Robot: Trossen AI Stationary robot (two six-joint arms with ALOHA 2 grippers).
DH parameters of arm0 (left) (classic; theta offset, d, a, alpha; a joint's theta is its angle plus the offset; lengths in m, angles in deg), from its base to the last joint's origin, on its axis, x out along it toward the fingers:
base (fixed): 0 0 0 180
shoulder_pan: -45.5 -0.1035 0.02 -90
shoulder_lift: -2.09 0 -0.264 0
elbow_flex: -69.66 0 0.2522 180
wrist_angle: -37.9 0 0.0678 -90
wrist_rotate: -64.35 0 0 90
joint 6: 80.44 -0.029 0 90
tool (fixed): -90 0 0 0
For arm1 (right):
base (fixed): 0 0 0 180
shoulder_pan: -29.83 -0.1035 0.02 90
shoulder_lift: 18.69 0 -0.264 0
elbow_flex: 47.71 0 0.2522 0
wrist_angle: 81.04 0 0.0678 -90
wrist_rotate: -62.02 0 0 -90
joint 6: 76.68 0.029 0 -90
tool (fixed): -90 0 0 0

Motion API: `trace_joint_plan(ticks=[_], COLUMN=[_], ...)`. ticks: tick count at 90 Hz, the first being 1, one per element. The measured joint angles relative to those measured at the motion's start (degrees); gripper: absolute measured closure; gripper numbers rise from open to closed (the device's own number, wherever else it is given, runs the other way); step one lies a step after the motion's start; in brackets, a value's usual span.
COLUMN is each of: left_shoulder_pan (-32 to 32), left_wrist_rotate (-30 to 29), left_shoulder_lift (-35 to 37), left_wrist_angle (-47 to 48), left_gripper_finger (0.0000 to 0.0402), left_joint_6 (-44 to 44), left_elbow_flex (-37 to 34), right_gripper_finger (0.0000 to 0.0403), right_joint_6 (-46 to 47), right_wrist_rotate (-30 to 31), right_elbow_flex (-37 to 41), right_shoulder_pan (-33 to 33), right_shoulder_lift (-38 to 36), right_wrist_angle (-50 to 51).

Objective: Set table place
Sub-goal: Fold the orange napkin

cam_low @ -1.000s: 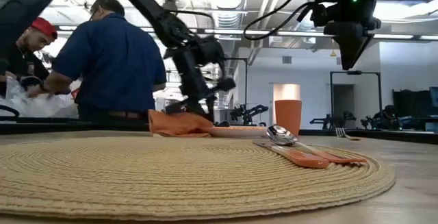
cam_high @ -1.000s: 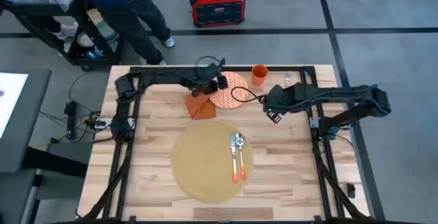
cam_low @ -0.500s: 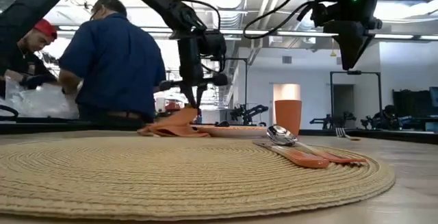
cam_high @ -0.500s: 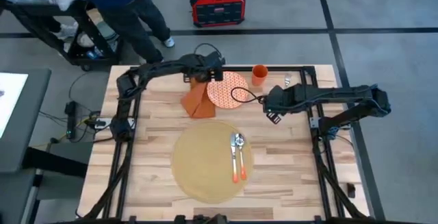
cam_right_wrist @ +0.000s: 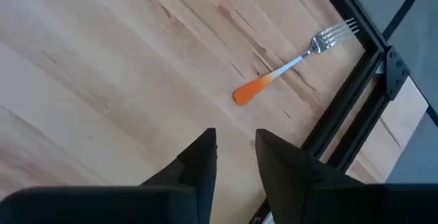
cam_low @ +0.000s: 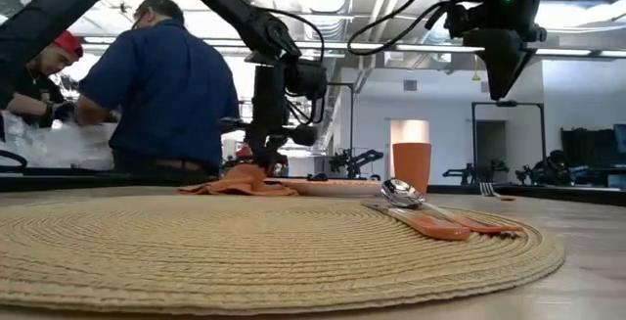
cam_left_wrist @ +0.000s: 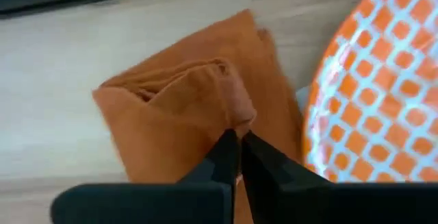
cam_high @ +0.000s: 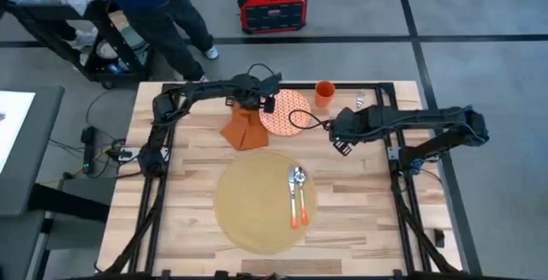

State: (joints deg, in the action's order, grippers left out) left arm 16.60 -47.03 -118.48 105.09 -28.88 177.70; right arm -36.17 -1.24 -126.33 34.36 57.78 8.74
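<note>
Left hand [cam_left_wrist: 238,136] reaches down at the far side, fingers pinched together; right hand [cam_right_wrist: 235,142] hovers raised, fingers slightly parted.

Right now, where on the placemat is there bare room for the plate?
Placemat is bare left of the spoon. The far edge is crowded: left end effector pinching napkin, with the plate and cup.

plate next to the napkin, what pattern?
Orange-and-white check grid on the plate; left wrist view shows it best.
</note>
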Motion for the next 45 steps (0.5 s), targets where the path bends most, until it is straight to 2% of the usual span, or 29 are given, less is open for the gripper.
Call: trace_joint_plan(ticks=[13,26,35,45], left_shoulder_pan=[1.04,1.39,1.45,1.5], left_wrist_rotate=[-0.04,-0.15,0.79,4.53], left_shoulder_lift=[0.0,-0.24,-0.26,-0.26], left_wrist_angle=[-1.37,-2.39,-4.77,-6.41], left_gripper_finger=[0.0401,0.0398,0.0385,0.036], left_joint_6=[-4.18,-13.2,-18.85,-23.88], left_elbow_flex=[0.04,0.04,0.04,0.04], right_gripper_finger=[0.031,0.031,0.031,0.031], right_joint_6=[0.15,0.11,0.11,-0.18], right_wrist_rotate=[-0.05,-2.01,-2.68,-2.69], right_elbow_flex=[0.0,0.0,0.0,0.0], right_shoulder_pan=[0.0,0.0,-0.01,-0.02], right_shoulder_lift=[0.0,0.0,0.0,0.0], right_wrist_angle=[-0.03,-0.25,-0.4,-1.24])
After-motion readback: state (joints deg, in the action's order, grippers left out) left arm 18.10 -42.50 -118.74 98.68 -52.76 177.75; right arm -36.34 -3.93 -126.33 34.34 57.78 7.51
